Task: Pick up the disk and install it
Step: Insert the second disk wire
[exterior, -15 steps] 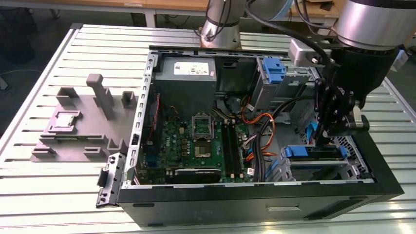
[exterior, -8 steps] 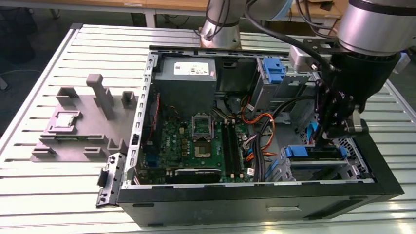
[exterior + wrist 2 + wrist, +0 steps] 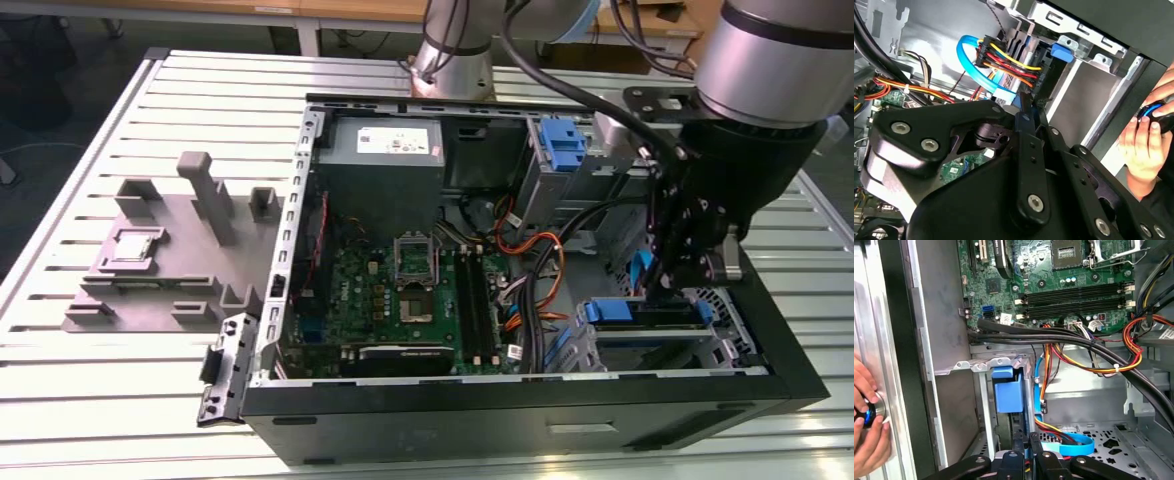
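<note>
The disk (image 3: 617, 312) stands on edge in the drive bay at the case's front corner, on the exterior view's right. Its blue carrier (image 3: 1006, 390) (image 3: 1064, 51) shows in both wrist views; its silver face is hidden. My gripper (image 3: 671, 292) reaches down into the case onto the carrier's upper edge. In both wrist views the black fingers (image 3: 1019, 440) (image 3: 1019, 107) are drawn almost together. The gripper (image 3: 1027, 442) (image 3: 1025, 107) looks shut on the disk's dark middle part.
A light-blue data cable (image 3: 1074, 445) and a red-yellow-black power bundle (image 3: 1009, 62) hang right beside the bay. The motherboard (image 3: 400, 290) and power supply (image 3: 387, 150) take up the rest of the open case. A person's hand (image 3: 1141, 145) (image 3: 866, 410) holds a blue-ringed object just outside the case wall.
</note>
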Robot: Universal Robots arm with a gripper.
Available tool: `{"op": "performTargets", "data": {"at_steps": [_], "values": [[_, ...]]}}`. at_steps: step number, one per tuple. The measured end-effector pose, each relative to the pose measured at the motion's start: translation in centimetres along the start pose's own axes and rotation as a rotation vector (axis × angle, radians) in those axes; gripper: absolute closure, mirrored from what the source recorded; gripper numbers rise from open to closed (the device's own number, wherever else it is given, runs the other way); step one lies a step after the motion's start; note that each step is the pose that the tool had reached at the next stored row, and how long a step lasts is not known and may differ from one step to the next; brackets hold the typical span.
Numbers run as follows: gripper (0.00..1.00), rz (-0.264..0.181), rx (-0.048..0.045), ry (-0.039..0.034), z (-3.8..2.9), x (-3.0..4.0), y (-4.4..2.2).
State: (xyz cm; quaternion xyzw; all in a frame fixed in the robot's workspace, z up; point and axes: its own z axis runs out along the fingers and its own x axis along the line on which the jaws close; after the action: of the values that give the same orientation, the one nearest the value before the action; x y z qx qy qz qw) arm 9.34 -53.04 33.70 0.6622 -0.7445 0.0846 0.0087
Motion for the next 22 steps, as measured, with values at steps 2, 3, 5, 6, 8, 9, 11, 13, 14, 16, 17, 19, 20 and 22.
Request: {"op": "performTargets", "data": {"at_steps": [2, 3, 5, 6, 8, 9, 11, 13, 14, 16, 17, 19, 20, 22], "values": [[0.84, 0.001, 0.0014, -0.0057, 0.04, 0.3, 0.05], [0.84, 0.001, 0.0019, -0.0099, 0.06, 0.43, 0.07], [0.84, 0.003, 0.0027, -0.0227, 0.09, 0.63, 0.08], [0.84, 0.003, 0.0027, -0.0298, 0.1, 0.72, 0.08], [0.84, 0.005, 0.0031, -0.0406, 0.12, 0.92, 0.07], [0.84, 0.005, 0.0032, -0.0437, 0.13, 1.02, 0.07], [0.84, 0.006, 0.0037, -0.0467, 0.16, 1.2, 0.06], [0.84, 0.006, 0.0038, -0.0518, 0.18, 1.34, 0.04], [0.84, 0.007, 0.0038, -0.0563, 0.19, 1.41, 0.03], [0.84, 0.008, 0.0034, -0.0671, 0.21, 1.55, 0.03], [0.84, 0.008, 0.0036, -0.0705, 0.22, 1.62, 0.02], [0.84, 0.009, 0.0038, -0.0763, 0.23, 1.72, 0.02], [0.84, 0.009, 0.0036, -0.0801, 0.23, 1.75, 0.02], [0.84, 0.01, 0.0029, -0.09, 0.25, 1.82, 0.02]]}}
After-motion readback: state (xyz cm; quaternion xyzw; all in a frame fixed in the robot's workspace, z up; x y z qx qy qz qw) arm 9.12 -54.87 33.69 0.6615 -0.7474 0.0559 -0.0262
